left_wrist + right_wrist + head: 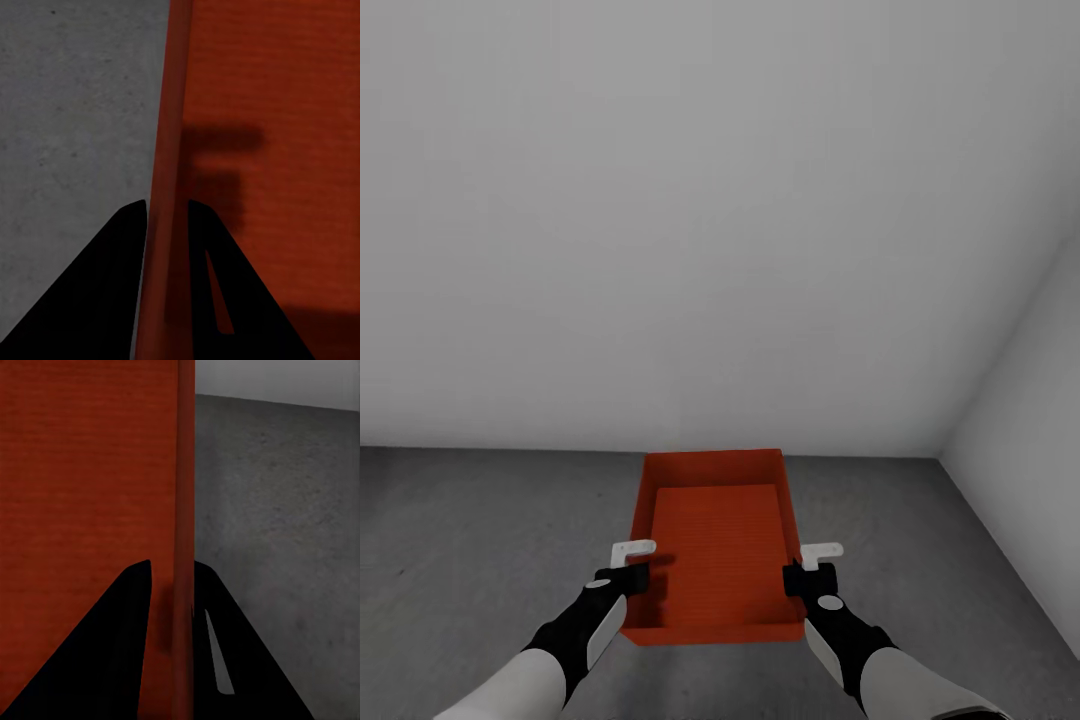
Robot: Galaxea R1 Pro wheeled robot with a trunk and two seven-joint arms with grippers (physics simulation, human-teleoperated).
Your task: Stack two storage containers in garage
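Note:
One orange-red storage container [715, 540] is in front of me over the garage's dark grey concrete floor [480, 560], its open top facing up. My left gripper [638, 578] is shut on its left wall, and my right gripper [798, 578] is shut on its right wall. In the left wrist view the black fingers [112, 285] of the left gripper [165, 206] straddle that wall of the container [277, 112]. The right wrist view shows the right gripper [174, 566] clamped likewise on the container [82, 472]. I cannot tell whether the bin touches the floor.
A plain pale grey wall [710, 250] stands just beyond the container. A second wall [1030, 400] meets it at a corner on the right. Bare concrete lies to either side of the bin and shows in both wrist views [67, 112] [285, 510].

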